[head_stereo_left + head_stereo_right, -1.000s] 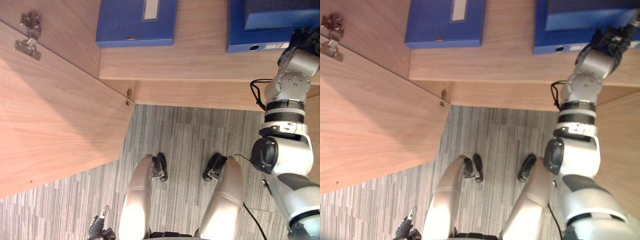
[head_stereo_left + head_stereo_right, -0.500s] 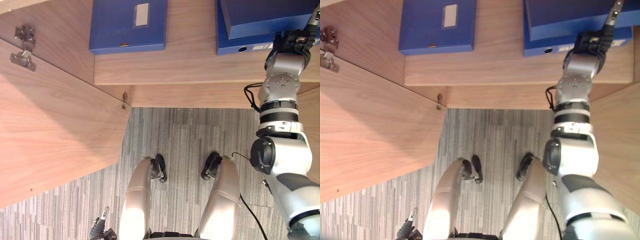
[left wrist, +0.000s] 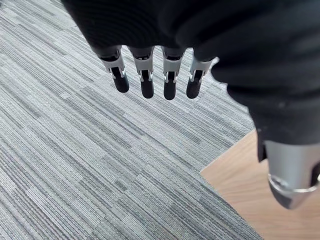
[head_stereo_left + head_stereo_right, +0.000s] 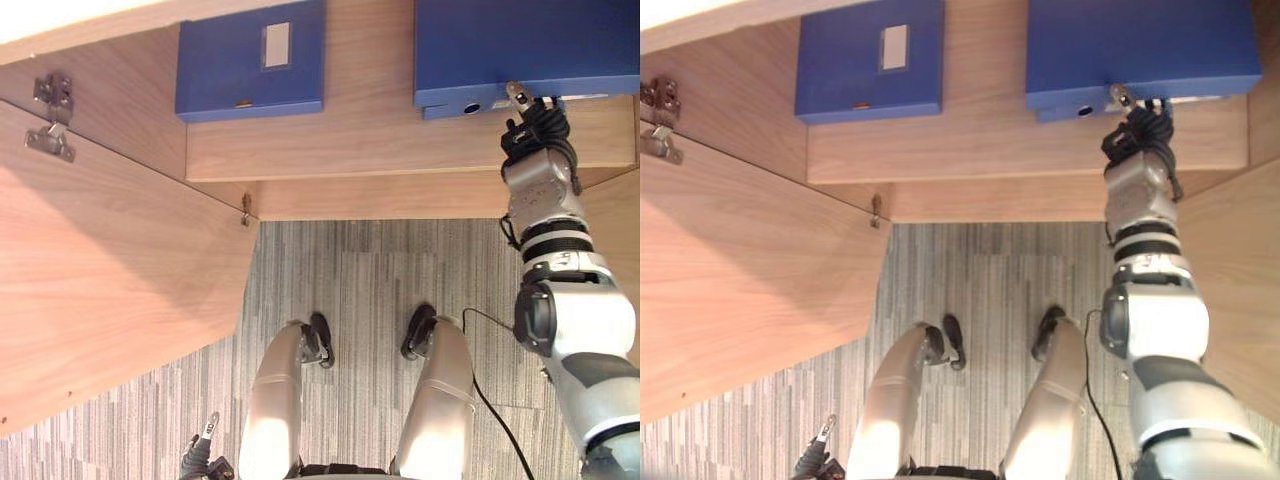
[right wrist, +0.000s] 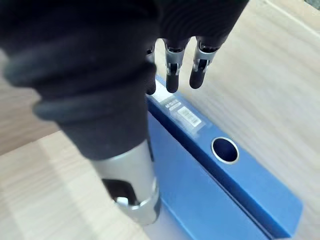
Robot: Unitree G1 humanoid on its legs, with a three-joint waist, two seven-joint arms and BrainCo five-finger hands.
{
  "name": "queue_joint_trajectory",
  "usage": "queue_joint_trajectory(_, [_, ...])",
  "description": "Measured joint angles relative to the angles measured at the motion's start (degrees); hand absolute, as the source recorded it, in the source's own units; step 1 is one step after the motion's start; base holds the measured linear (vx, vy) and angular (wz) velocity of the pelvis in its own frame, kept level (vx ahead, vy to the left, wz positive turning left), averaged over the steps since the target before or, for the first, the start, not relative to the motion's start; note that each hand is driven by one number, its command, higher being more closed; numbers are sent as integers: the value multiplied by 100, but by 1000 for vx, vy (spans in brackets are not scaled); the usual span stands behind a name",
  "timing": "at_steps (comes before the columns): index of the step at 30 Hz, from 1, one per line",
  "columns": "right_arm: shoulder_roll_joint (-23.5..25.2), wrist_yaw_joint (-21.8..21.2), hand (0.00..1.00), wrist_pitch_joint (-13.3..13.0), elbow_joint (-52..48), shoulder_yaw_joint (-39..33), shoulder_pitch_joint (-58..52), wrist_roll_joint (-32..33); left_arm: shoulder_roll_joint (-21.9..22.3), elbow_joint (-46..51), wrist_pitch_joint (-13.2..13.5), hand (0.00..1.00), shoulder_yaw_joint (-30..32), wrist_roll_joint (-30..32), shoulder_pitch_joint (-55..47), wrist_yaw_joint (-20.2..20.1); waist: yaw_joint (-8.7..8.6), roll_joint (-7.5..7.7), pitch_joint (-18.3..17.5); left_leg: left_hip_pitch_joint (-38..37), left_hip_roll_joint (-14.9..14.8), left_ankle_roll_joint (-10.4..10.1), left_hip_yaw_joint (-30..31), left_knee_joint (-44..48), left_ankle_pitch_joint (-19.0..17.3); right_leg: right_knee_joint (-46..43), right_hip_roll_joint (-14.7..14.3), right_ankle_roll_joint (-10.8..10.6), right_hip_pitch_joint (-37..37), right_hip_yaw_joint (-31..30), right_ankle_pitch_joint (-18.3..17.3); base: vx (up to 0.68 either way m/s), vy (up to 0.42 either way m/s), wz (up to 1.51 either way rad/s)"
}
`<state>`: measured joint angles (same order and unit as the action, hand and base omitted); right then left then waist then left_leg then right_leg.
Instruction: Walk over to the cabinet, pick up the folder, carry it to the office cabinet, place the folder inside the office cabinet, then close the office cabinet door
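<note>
My left hand (image 3: pixel 169 80) hangs at the lower left of the head views, its fingers (image 3: pixel 146 82) straight and loose over the grey carpet (image 3: pixel 75 165), holding nothing. Above it the open cabinet door (image 4: pixel 110 270) fills the left of the frame.

Further up, my right arm reaches to the shelf (image 4: pixel 370 140) at the upper right. The right hand (image 4: pixel 535 130) sits at the near edge of the folder (image 4: pixel 520 45), which lies flat on another folder on the shelf inside the cabinet. In the wrist view my fingers (image 5: pixel 172 75) are straight and spread, tips by the lower folder's spine label (image 5: pixel 182 112), with the thumb apart on the near side. Nothing is clasped, and I cannot tell whether the tips touch the spine.

I judge the folder to be stiff board, so it should not sag when lifted. Its smooth cover would likely slip under a light pinch. How full it is I cannot see, so its weight is uncertain. The spine looks like the best hold, fingers over and thumb under.

A third folder (image 4: pixel 250 60) lies well apart at the upper left.
</note>
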<state>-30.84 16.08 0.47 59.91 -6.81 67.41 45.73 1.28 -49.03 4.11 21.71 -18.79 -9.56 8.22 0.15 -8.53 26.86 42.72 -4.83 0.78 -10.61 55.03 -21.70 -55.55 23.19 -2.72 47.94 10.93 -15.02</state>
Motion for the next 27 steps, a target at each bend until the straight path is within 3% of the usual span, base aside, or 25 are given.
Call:
queue_joint_trajectory(11, [-278, -352, 0, 116, 533, 470, -72, -242, -104, 0, 30, 0, -1, 0, -14, -172, -27, 6, -2, -117, 4, 29, -48, -90, 13, 112, -8, -15, -105, 0, 48, 8, 28, -2])
queue_joint_trajectory(16, [-476, -626, 0, 300, 550, 877, -73, -1311, -181, 7, 41, 0, -1, 0, -15, -236, -31, 11, -1, -117, 2, 30, -48, -90, 12, 117, -8, -19, -105, 1, 53, 3, 12, 0])
queue_joint_trajectory(21, [-587, -978, 0, 454, -297, 1088, -510, -3078, -183, 22, 80, 0, -2, 2, -74, -309, -60, 106, 48, -114, -10, 33, -48, -90, 10, 124, -8, -22, -105, 3, 56, 1, 6, 0])
queue_joint_trajectory(27, [-737, -1076, 0, 434, -1109, 1090, -727, -3564, -233, 27, 114, 0, -2, 3, -195, -364, -84, 202, 102, -111, -17, 37, -51, -91, 7, 130, -6, -23, -105, 8, 56, 0, 0, 0])
